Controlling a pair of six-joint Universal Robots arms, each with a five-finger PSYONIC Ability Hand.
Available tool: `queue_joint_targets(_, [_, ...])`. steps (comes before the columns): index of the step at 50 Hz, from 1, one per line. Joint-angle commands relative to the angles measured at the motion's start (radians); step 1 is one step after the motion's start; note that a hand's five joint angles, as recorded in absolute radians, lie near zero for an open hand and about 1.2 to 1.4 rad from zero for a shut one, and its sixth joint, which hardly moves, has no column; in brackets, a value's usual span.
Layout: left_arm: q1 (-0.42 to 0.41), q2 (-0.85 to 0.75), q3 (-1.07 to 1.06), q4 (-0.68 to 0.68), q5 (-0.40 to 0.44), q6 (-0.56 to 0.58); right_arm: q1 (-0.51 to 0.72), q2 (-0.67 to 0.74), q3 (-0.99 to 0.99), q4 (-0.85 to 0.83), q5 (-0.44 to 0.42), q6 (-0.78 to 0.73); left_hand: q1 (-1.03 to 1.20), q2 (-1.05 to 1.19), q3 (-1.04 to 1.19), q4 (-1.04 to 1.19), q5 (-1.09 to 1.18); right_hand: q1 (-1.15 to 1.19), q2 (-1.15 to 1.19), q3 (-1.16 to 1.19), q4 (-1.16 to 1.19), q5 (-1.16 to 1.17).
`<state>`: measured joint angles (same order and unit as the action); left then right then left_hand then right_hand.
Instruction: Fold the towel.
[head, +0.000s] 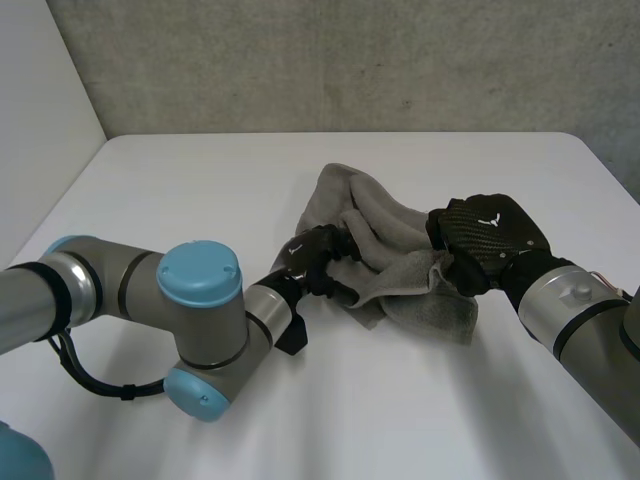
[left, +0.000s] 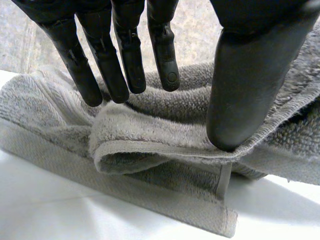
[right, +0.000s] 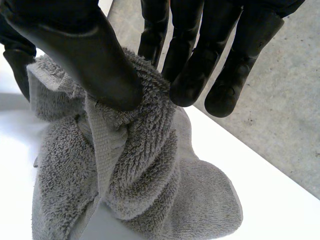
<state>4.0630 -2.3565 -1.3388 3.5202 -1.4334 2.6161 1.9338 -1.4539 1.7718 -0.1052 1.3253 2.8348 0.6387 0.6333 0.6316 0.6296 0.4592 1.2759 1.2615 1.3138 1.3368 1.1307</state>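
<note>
Looking down from the head camera, I see a grey towel (head: 395, 250) lying crumpled on the white table (head: 200, 180), a little right of the middle. It is bunched into loose folds, and my 2 black hands are both on it. The left hand (head: 318, 258) is at the towel's left edge, at the end of the left arm (head: 200, 300), which reaches in low across the table. The right hand (head: 487, 238) sits on the towel's right side, back of the hand up, with the right arm (head: 570, 310) coming in from the near right. The 2 hands are near each other, with a hump of cloth between them.

In the left wrist view, the fingers (left: 127, 60) are almost straight, their tips resting on the cloth just behind a raised fold. The thumb (left: 250, 90) presses on that fold's hem from the other side, so the fold is pinched between thumb and fingers. Another layer lies flat on the table beneath it.

In the right wrist view, the thumb (right: 85, 55) bears on a peak of cloth and the fingers (right: 192, 70), lightly bent, close in behind it. The peak is held between them, and the rest hangs in folds down to the table. A grey wall (head: 350, 60) stands behind the table.
</note>
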Motion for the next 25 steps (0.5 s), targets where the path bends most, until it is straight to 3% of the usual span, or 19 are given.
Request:
queue_joint_targets(1, [-0.006,-0.024,0.003,0.003,-0.001,0.002,-0.004,0.009,-0.002,-0.005,0.0,0.002,-0.011,-0.006,-0.004,-0.002,-0.006,0.12,0.135,0.083,0.059,0.091])
queue_joint_targets(16, [-0.004,-0.052,0.012,0.006,-0.002,0.002,-0.052,0.006,-0.009,-0.013,0.0,0.003,-0.023,-0.018,-0.016,-0.014,-0.018,0.12,0.135,0.083,0.059,0.091])
queue_joint_targets(25, [0.031,0.065,-0.005,0.003,0.002,-0.001,-0.081,0.01,-0.008,-0.041,0.002,0.003,-0.038,-0.032,-0.031,-0.029,-0.033,0.12,0.135,0.083,0.059,0.091])
